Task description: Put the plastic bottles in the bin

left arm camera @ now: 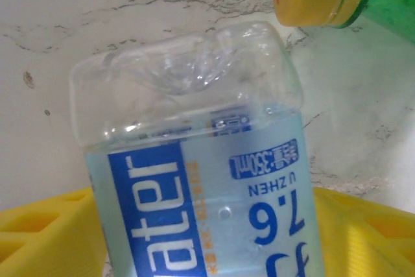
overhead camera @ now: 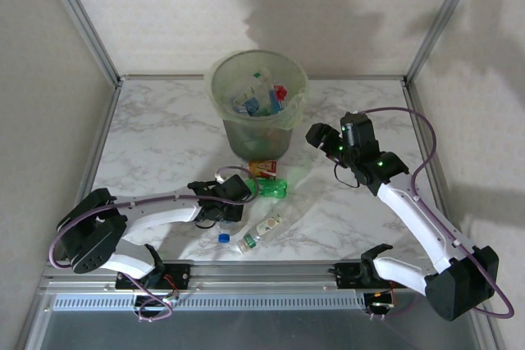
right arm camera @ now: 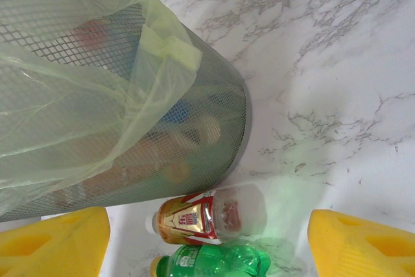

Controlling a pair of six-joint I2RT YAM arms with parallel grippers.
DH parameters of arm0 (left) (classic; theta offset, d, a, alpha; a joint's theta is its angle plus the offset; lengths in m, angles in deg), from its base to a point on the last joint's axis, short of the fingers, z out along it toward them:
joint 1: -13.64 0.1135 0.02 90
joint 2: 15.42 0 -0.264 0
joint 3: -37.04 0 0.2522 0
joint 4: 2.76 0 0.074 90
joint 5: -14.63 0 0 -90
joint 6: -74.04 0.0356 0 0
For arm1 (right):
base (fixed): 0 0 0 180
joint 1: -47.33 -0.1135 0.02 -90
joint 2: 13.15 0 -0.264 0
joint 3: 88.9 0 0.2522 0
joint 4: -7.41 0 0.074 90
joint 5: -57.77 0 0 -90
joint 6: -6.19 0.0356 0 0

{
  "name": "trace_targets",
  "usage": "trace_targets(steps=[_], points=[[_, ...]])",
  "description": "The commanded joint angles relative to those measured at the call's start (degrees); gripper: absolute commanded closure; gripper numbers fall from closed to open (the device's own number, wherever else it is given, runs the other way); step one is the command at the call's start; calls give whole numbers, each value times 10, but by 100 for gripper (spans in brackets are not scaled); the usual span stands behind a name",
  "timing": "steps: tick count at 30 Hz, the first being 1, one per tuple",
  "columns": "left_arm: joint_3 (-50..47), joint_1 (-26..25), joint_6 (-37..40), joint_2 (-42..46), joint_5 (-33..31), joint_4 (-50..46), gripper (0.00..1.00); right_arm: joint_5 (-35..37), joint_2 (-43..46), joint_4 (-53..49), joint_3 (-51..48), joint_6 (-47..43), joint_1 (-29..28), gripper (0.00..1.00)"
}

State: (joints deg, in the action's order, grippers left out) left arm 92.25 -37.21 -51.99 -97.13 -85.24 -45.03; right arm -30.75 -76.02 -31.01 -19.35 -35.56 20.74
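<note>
Presently, the mesh bin [overhead camera: 256, 135], lined pale green, holds several bottles [overhead camera: 258, 100]; a green bottle [overhead camera: 276, 188] and a red-labelled one [overhead camera: 263, 168] lie at its foot. The left gripper [overhead camera: 232, 196] straddles a clear blue-labelled bottle [left arm camera: 194, 192], whether clamped I cannot tell. The right gripper [overhead camera: 321, 138] gapes wide, empty.

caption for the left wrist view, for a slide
Left gripper straddles a blue-labelled water bottle on the marble table, green bottle alongside.

Several bottles [overhead camera: 261, 97] lie in the bin [overhead camera: 256, 143]. On the counter [overhead camera: 164, 137]: one bottle [overhead camera: 264, 168] just before the bin, a second bottle [overhead camera: 273, 188] before that, a third bottle [overhead camera: 261, 233] well before the bin.
</note>
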Motion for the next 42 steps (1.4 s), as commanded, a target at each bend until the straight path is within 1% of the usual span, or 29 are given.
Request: trace_targets(steps=[1,4,8,14,17,20,24,29,33,36,42], points=[[3,8,-8,22,8,0,28,1,2,10,1,-2,4,21],[-1,15,-15,37,12,1,32,1,2,9,5,-4,4,22],[4,21,-22,62,14,-12,33,-1,2,9,14,-9,4,23],[7,32,-27,94,19,-16,37,-1,6,4,35,-20,4,23],[0,41,-32,88,29,-10,31,-6,8,5,40,-22,4,23],[-3,46,-37,71,20,-4,19,-8,10,3,42,-25,4,23],[-5,49,-33,40,23,15,18,-9,14,1,42,-26,2,23],[0,58,-27,0,20,24,24,-10,15,1,38,-27,3,22],[0,64,-27,-11,11,26,30,-11,14,4,36,-28,3,23],[-3,71,-33,-3,1,22,36,-11,13,7,35,-29,3,23],[-6,90,-43,46,2,11,41,-15,13,11,34,-33,2,23]])
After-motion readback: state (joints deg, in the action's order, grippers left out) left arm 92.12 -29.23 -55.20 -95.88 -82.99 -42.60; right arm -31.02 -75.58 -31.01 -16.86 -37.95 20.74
